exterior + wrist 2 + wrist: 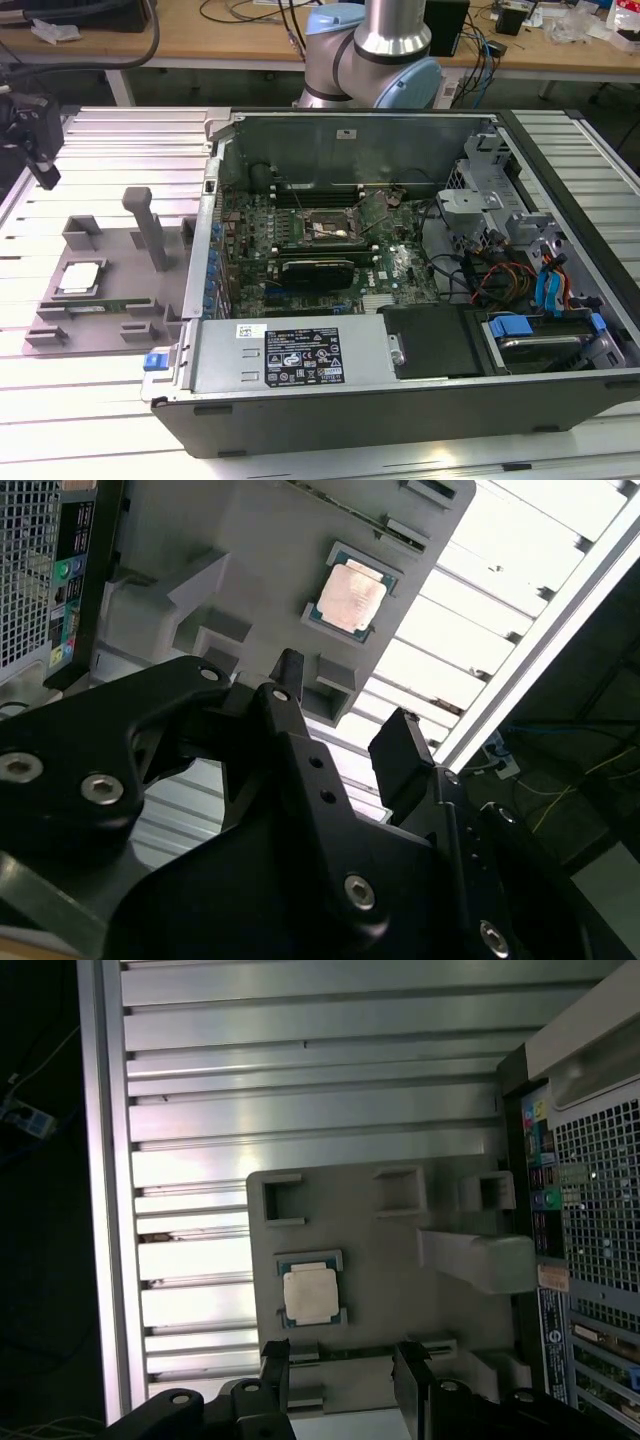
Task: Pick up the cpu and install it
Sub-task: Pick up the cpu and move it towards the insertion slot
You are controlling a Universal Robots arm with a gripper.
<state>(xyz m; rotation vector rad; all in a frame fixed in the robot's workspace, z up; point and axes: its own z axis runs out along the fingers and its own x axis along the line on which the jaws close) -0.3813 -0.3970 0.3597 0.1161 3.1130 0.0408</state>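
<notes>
The cpu (pixel 80 277) lies flat in a recess of the grey fixture (pixel 110 250), on the side away from the open computer case (pixel 400 400). The end effector (pixel 343 1360) hangs over the slatted table (pixel 120 140) near its edge, clear of the cpu, with its fingers half open and empty.

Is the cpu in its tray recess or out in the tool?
In the recess. The cpu lies flat in the grey tray; the open tool hangs clear of it, holding nothing.
</notes>
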